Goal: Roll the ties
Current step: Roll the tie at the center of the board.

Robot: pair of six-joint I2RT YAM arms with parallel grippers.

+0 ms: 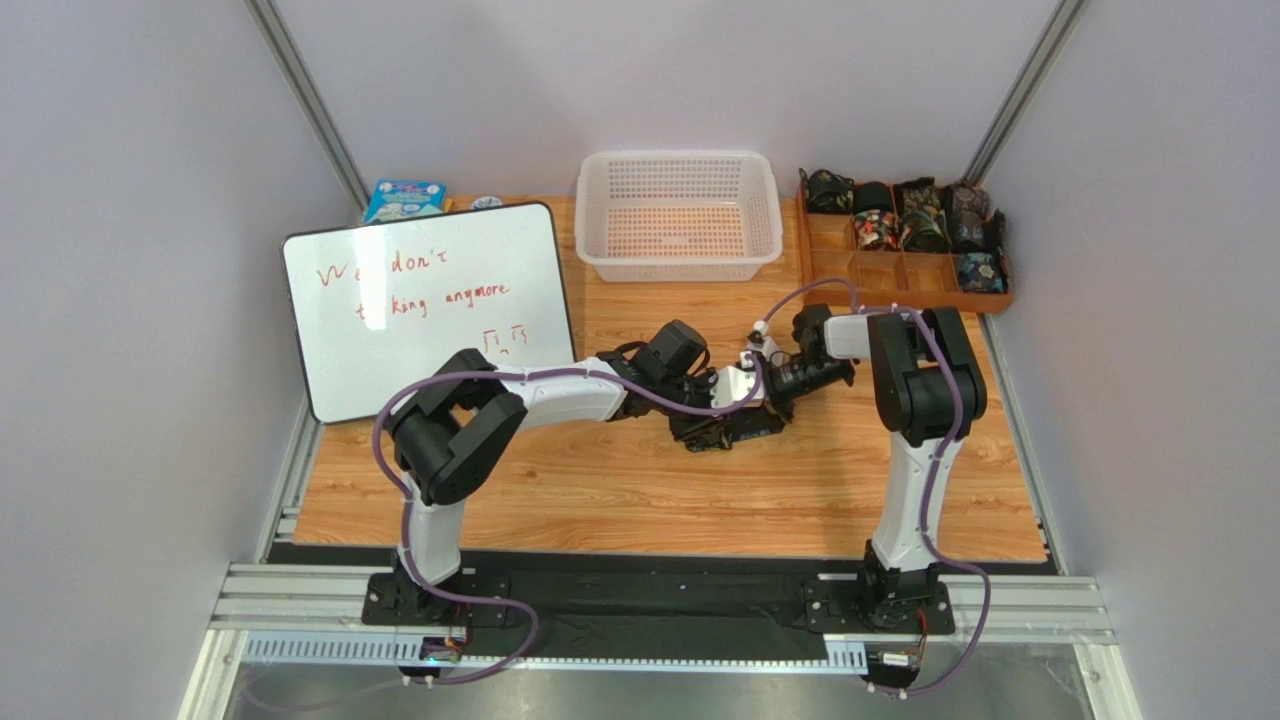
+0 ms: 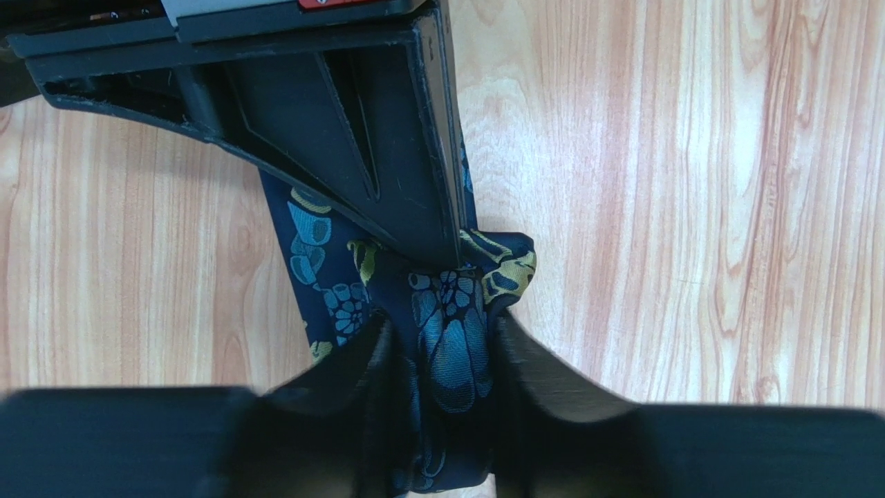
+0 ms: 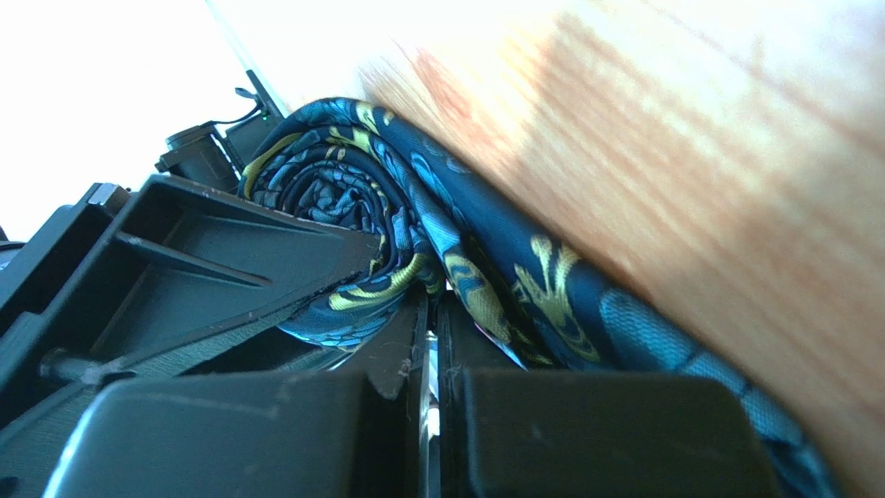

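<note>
Top view: both arms reach in to mid-table, left gripper [image 1: 732, 428] and right gripper [image 1: 759, 393] nose to nose, the work hidden beneath them. On the far side sits a white basket [image 1: 676, 267]. A wooden tray [image 1: 902, 273] at far right has rolled ties [image 1: 902, 210] in its compartments, and a whiteboard [image 1: 428, 308] lies at left. My judgement of the risk here: the heads are so crowded that a twist by one could knock the other and jolt the work loose. Left wrist view: the tie [image 2: 322, 259] lies on the table [image 2: 675, 208], part wound. Its roll [image 2: 457, 332] sits between the grippers, and the flat strip runs away under the other gripper's black finger, whose tip touches the roll's end. The fabric looks slick, so if the squeeze slackens the roll could likely telescope sideways or spring open. The left fingers [image 2: 348, 384] stand part-way apart, one pressed to each side of the roll, clamping it. Right wrist view: the spiral shows end-on, with the loose tail running off to the right along the wood. The right gripper's jaws are closed to a hairline, tips against the outer wraps. Whether a fold is nipped between them, I cannot tell. If nothing is caught, a turn from this side would probably slip and leave the winding slack.
</note>
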